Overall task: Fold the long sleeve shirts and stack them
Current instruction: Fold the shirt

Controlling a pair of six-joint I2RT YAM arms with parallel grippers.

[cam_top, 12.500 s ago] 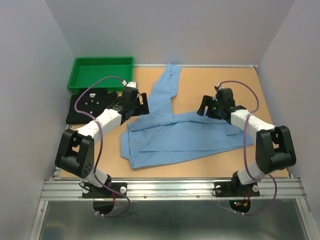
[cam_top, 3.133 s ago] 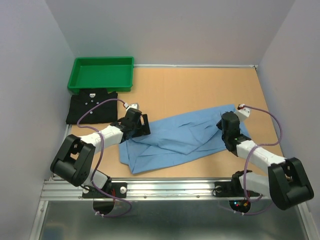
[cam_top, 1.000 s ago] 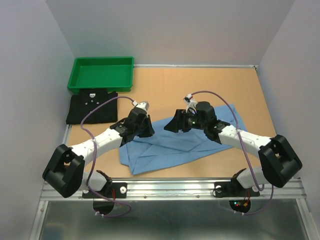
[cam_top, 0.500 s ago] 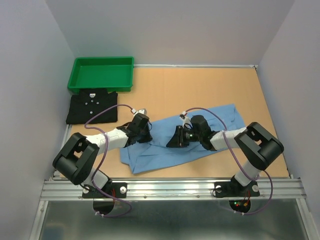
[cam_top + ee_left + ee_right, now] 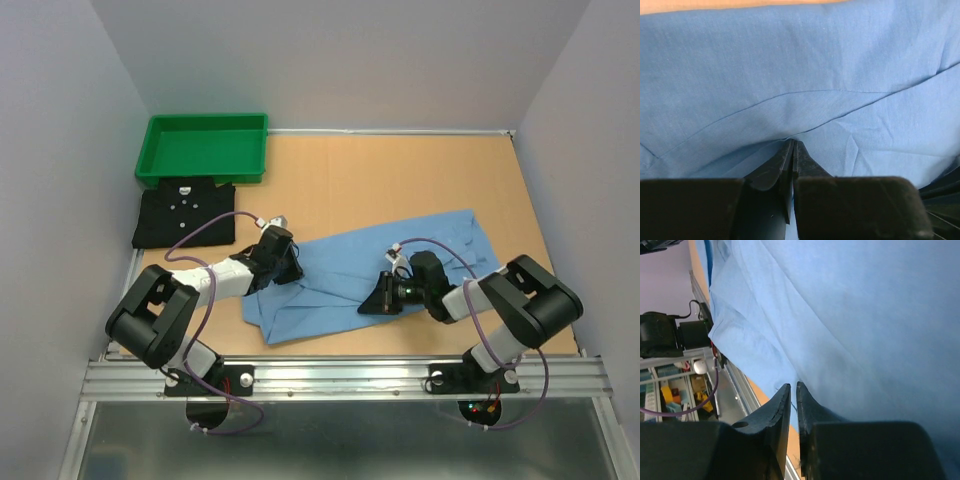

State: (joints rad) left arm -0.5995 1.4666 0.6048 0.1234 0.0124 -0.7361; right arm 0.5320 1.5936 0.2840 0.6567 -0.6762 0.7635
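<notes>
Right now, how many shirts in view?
2. The light blue shirt lies partly folded at the centre of the table; the black shirt lies folded far left, just in front of the green tray. No other shows.

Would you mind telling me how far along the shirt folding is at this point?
Done: the black button-front cloth shirt lies folded in a rectangle beside the green plastic tray. In hand: the left pincer and right pincer pinch the light blue cloth shirt, only partly folded. Left: finish that fold, then stack the shirts.
</notes>
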